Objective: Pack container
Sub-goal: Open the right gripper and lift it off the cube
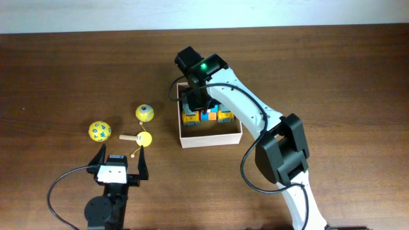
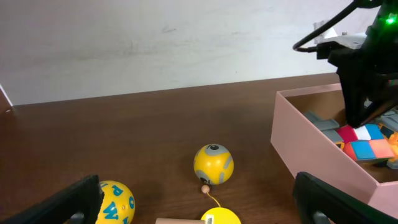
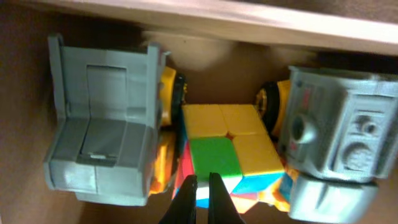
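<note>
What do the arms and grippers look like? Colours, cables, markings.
The right arm has white links, black joint housings, a black cable alongside and a green light at the wrist. The left arm is black with a white block at the wrist and a black cable. The left gripper and right gripper have black fingers. No readable markings.

Square white container [image 1: 211, 138], open-topped, upright mid-table, colourful toys inside

A: Seeing anything lying on the brown table [image 1: 51, 76]?
B: Noticing two yellow toys sitting apart: lettered ball [image 1: 99, 131] left, grey-capped ball [image 1: 145, 113] farther back.
A: Spotting more?
B: Seeing a wooden peg [image 1: 130, 137] lying just beside a small yellow disc [image 1: 146, 138].
</note>
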